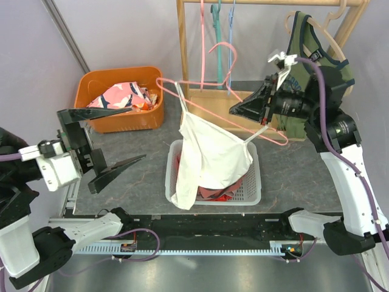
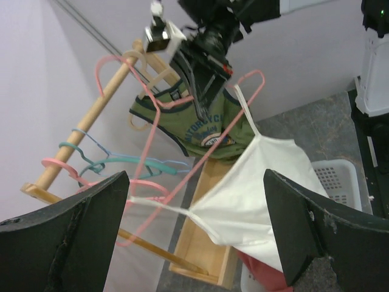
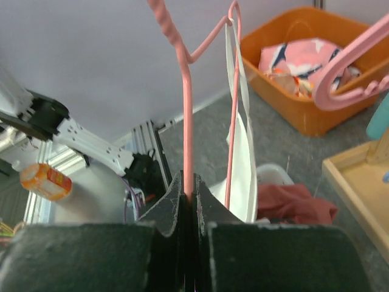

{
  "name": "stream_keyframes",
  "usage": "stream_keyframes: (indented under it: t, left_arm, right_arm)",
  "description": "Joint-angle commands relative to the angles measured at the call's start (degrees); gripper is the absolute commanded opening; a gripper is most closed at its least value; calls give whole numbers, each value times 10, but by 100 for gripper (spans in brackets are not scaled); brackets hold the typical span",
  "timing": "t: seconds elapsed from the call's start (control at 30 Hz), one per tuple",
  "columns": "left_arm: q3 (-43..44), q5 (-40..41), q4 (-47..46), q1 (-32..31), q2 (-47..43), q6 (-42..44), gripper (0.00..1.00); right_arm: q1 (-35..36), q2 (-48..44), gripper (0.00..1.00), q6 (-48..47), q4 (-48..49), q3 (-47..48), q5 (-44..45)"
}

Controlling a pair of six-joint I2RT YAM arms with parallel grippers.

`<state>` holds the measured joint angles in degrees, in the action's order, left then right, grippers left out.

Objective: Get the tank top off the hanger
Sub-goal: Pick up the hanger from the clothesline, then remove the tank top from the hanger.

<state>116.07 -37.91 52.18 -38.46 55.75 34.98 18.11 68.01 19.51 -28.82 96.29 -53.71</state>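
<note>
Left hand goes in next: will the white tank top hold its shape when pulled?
Probably floppy: the tank top sags in folds over the basket below. Likely light, since the thin pink hanger carries it pinched only in the right hand. Its strap loops over the hanger's corner, so it may snag.

White arms (image 1: 55,169), black wedge-fingered tools (image 1: 138,134), seemingly purple cables (image 1: 316,100).

Place: a robotics lab bench staged as a laundry corner.
Arms: 2 robot arms, left arm (image 1: 51,167) at 8 o'clock and right arm (image 1: 349,182) at 4 o'clock, on an aluminium rail (image 1: 200,246) at 6 o'clock.
Wiring: exposed purple cables (image 1: 324,137).
Props: wooden garment rack (image 1: 182,48) at 12 o'clock, orange bin (image 1: 121,120) of clothes at 10 o'clock, white basket (image 1: 253,188) at centre.
Surroundings: bare pale walls (image 1: 121,30), grey stone-look table (image 1: 292,176).
</note>
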Motion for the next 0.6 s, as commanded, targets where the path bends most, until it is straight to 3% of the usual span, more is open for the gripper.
stream_keyframes:
  t: [0.0,0.17,0.3,0.57]
  left_arm:
    - [59,-18,-14,5,29,-24,99]
    - [45,-27,-23,5,48,-25,99]
    - [-34,-44,-13,5,40,-31,99]
    - [-153,-9,6,5,-20,-20,99]
  right_arm:
    - [62,-14,0,-140,-132,26,54]
    - [179,-11,0,-212,-186,4,160]
    - [264,-12,0,-235,-210,10,224]
    - [270,-44,0,-249,-223,29,196]
